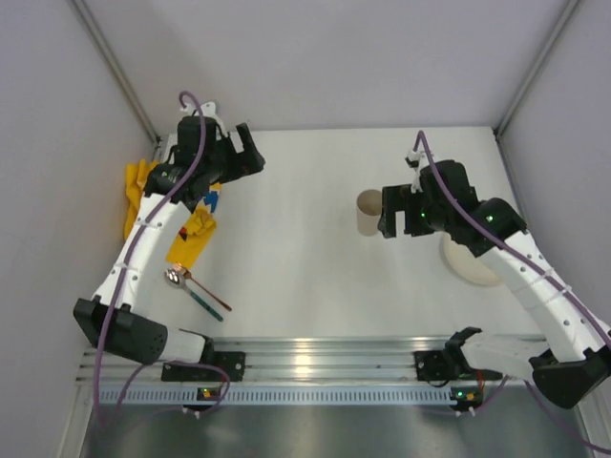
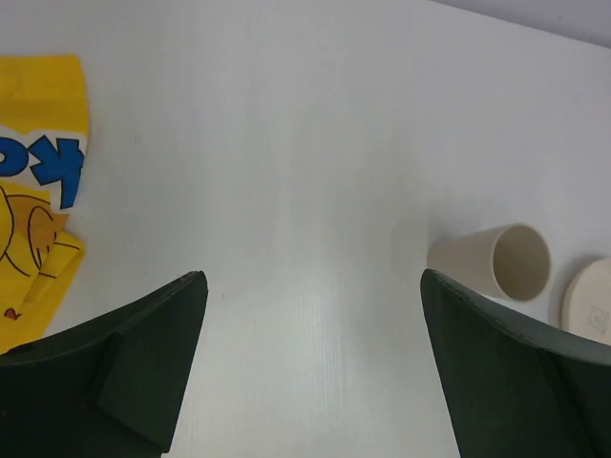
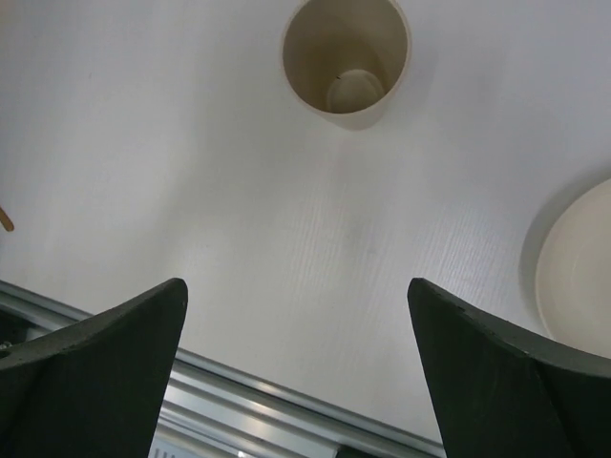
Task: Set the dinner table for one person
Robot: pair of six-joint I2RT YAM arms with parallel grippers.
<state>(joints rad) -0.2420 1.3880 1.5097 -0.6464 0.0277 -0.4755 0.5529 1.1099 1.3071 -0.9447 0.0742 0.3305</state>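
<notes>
The white dinner table carries a beige cup standing upright right of centre. A cream plate lies to the cup's right, partly under my right arm. A crumpled yellow cartoon mat lies at the left. A metal spoon and a brown-handled utensil lie in front of it. My left gripper is open and empty above the far left, beside the mat. My right gripper is open and empty just right of the cup.
Grey walls close in the table at the left, back and right. An aluminium rail runs along the near edge and shows in the right wrist view. The left wrist view shows the cup and the plate far right.
</notes>
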